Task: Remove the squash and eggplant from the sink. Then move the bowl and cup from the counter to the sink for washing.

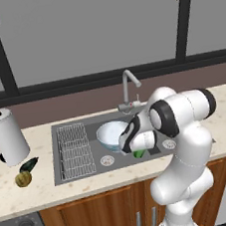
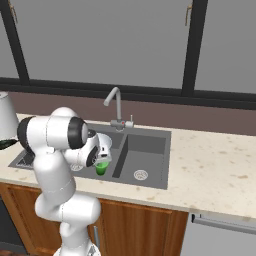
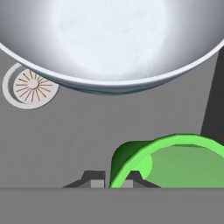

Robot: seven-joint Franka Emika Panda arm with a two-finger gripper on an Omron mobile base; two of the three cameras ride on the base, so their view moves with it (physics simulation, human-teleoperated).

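The green cup (image 1: 139,154) (image 2: 101,168) is low in the left basin of the dark sink (image 1: 61,179), and my gripper (image 3: 109,182) is shut on its rim. In the hand view the rim of the cup (image 3: 175,162) passes between my two fingertips. Just beyond it, inside the same basin, stands the white bowl (image 1: 111,135) (image 3: 109,39). Out on the beige counter (image 1: 25,198) to the left of the sink lie the yellow-brown squash (image 1: 23,179) and the dark eggplant (image 1: 29,164), side by side. I cannot tell whether the cup rests on the basin floor.
A paper towel roll (image 1: 8,138) stands behind the two vegetables. A wire rack (image 1: 73,151) fills the sink's left part, and a curved faucet (image 1: 128,87) rises behind the bowl. A round drain (image 3: 29,86) lies in front of the bowl. The right basin (image 2: 142,160) holds only its drain.
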